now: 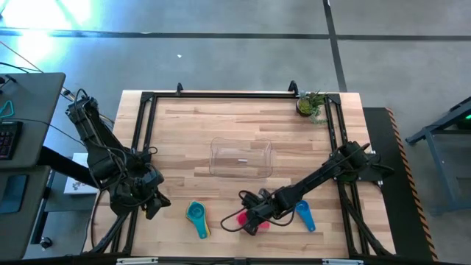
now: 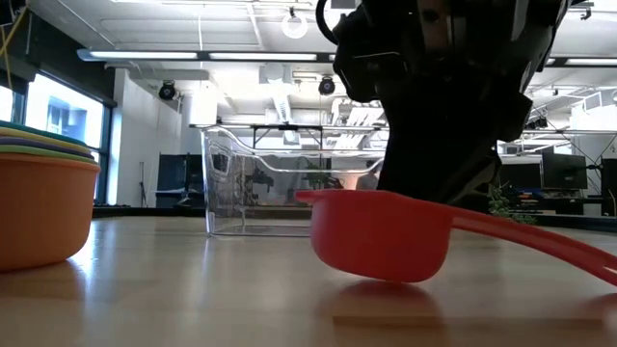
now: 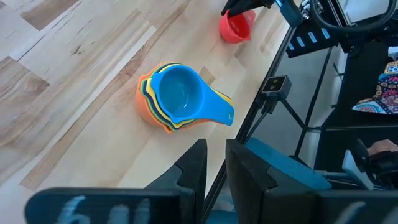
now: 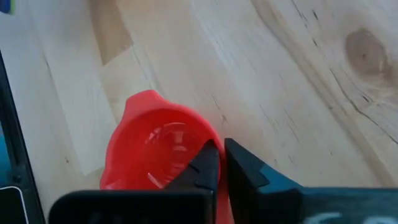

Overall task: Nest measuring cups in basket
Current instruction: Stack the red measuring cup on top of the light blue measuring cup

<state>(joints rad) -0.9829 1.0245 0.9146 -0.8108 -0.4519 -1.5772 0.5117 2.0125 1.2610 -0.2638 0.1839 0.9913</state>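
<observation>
A coral measuring cup is at my right gripper, which is shut on it near the table's near edge. In the low view the cup shows open side up. A stack of nested cups with a blue-teal one on top rests on its base to the left of it. A lone blue cup lies on the table to the right. The clear basket stands at the table's middle, empty. My left gripper waits near the left frame, its fingers a narrow gap apart. My right gripper pinches the coral cup between its two fingers at the rim where the handle leaves the bowl, coming from above and from the table's right. The bowl stays upright just above the table, a shadow under it, and the handle slopes away sideways.
A small potted plant stands at the far right corner. A black frame runs around the table top. Bare wood lies between the basket and the cups. A keyboard and a desk sit off the table's left side.
</observation>
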